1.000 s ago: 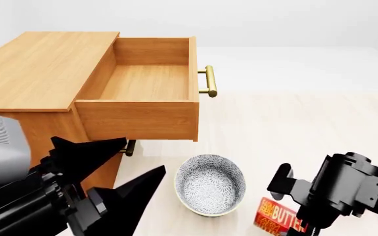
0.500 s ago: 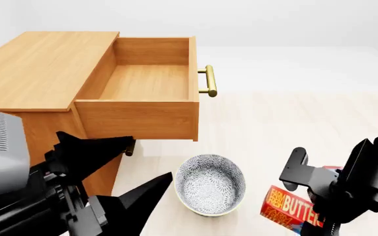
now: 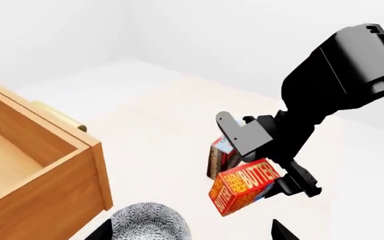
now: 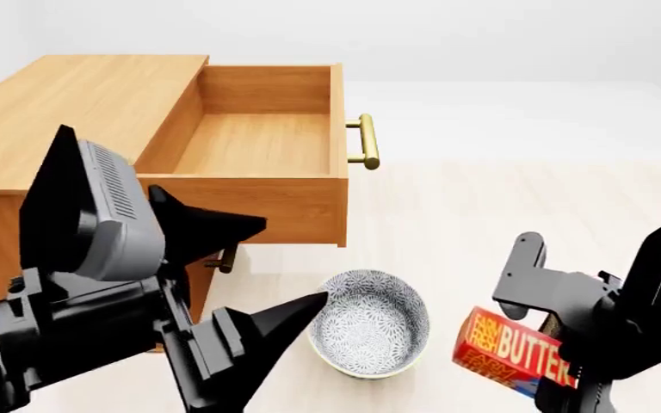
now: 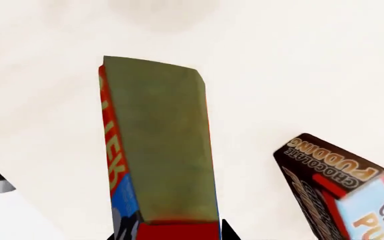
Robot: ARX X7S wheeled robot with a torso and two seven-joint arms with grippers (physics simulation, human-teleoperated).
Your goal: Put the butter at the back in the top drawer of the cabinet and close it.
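One bowl (image 4: 367, 322) sits between butter (image 4: 515, 350) and cabinet (image 4: 72, 129).

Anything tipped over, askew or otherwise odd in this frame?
Only the butter sits askew, tilted in the right gripper above the floor. The pudding box and bowl look undisturbed.

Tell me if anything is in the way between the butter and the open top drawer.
Nothing visible blocks it. The right gripper holds the butter above the floor. The bowl sits low between it and the top drawer, which stands open and looks empty.
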